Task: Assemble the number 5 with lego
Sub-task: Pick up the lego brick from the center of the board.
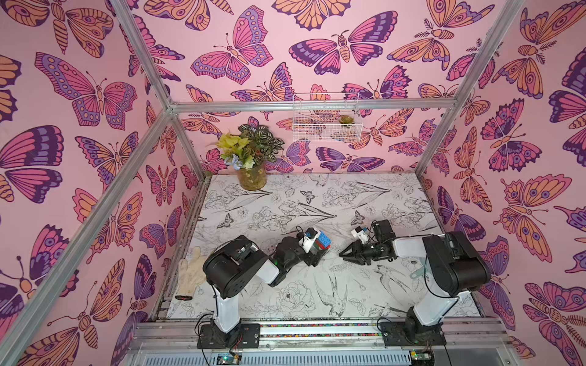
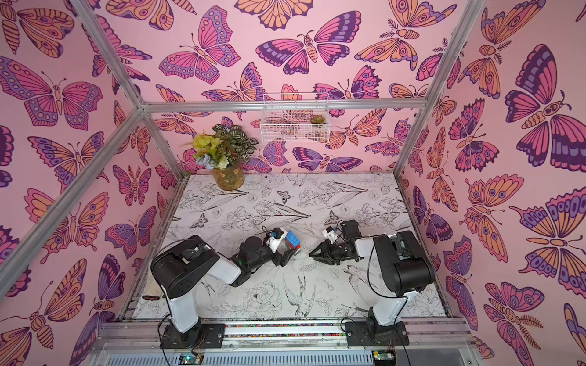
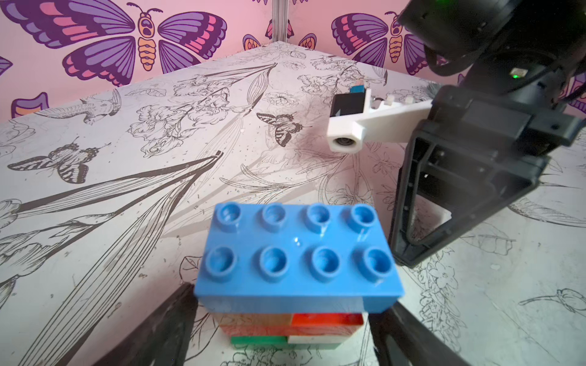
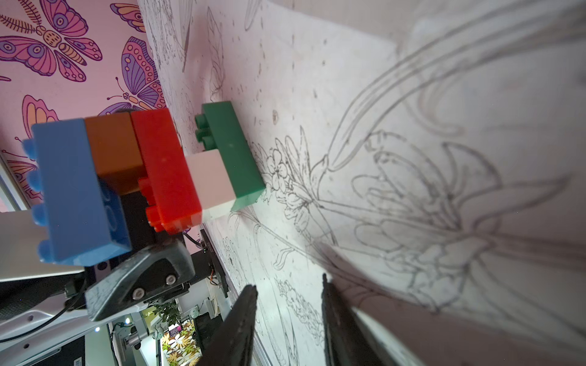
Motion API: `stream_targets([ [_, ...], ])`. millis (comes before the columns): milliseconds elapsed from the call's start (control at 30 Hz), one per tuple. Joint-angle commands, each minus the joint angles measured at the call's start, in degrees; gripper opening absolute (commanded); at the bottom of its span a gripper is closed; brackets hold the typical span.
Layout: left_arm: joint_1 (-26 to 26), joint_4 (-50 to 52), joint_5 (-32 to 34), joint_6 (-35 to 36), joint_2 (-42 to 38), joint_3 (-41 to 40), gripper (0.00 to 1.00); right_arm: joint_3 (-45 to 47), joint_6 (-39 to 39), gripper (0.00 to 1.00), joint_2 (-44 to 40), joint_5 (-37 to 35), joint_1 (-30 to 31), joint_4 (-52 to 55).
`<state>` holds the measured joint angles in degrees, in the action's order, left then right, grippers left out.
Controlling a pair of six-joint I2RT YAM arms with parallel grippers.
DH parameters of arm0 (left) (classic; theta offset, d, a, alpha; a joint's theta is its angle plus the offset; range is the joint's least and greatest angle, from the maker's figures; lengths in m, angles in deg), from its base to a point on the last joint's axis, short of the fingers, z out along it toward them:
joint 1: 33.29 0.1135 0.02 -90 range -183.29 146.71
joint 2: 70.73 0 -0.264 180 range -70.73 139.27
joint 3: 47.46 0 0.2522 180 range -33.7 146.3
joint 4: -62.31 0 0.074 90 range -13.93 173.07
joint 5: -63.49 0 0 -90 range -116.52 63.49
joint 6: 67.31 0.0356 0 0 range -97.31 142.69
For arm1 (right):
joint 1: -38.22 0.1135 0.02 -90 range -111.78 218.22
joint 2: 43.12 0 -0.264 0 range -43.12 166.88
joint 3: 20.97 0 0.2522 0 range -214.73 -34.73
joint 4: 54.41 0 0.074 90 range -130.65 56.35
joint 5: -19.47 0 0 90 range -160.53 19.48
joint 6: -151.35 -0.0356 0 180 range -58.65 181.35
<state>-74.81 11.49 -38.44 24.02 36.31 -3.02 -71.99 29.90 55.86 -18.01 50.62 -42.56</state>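
The lego stands as one stack (image 1: pixel 322 242) (image 2: pixel 292 242) on the table's middle. From the top down it is a blue brick (image 3: pixel 295 253), orange (image 4: pixel 111 149), red (image 4: pixel 168 171), white (image 4: pixel 209 180) and green (image 4: pixel 234 152). My left gripper (image 1: pixel 318 251) (image 3: pixel 285 332) is open around the stack. One finger (image 3: pixel 165 326) is apart from the bricks on one side, and the other finger (image 3: pixel 412 332) is near the blue brick's end. To the right of the stack, my right gripper (image 1: pixel 342 254) (image 4: pixel 287 301) has its fingers slightly apart with only table between them.
A vase of flowers (image 1: pixel 252 177) stands at the back left of the table. A white wire basket (image 1: pixel 326 123) hangs on the back wall. A pale glove (image 1: pixel 192 272) and a small dark object (image 1: pixel 183 297) lie at the left edge. Metal frame posts border the table.
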Motion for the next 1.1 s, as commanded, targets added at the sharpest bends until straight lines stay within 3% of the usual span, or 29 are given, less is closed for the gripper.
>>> stream_targets([
  [0, 0.44, 1.18, -1.74, -0.27, 1.41, 0.87, 0.86, -1.42, 1.12, 0.37, -0.02, 0.31, -0.45, 1.91],
  [567, 0.47, 4.98, -2.75, 0.07, 2.47, 2.08, 0.83, -1.56, 0.85, 0.37, -0.15, 0.31, -0.51, 1.74],
  [1067, 0.45, 10.07, -1.67, -0.60, 1.37, 3.78, 0.63, -1.63, 0.68, 0.36, -0.39, 0.14, -0.53, 1.61],
])
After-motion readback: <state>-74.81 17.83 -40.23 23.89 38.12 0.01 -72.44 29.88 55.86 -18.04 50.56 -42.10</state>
